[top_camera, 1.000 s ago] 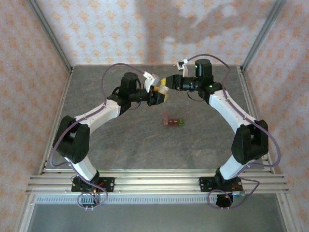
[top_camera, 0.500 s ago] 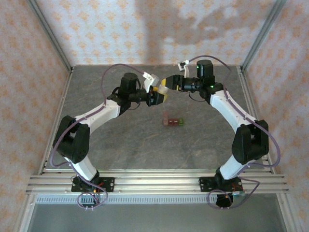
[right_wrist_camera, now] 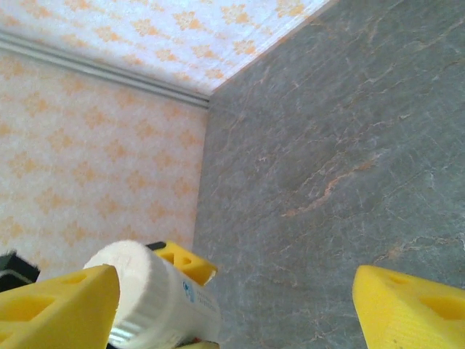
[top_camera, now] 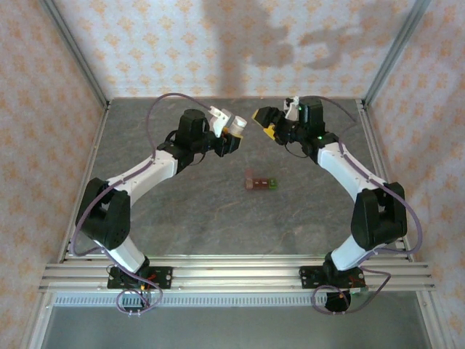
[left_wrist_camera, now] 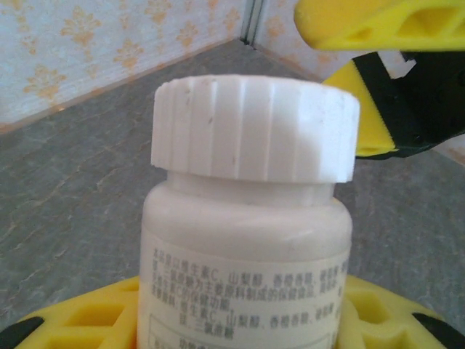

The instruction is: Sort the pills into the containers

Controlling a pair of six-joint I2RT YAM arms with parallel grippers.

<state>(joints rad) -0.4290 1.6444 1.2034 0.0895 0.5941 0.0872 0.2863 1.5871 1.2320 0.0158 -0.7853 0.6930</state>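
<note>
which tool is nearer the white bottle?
Left. The left tool grips the white bottle by its body; the right tool stands open just past the cap, not gripping it.

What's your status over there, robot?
Copy: left end effector shut on white pill bottle, cap on; right end effector open beside the cap; container strip on table, apart from both.
</note>
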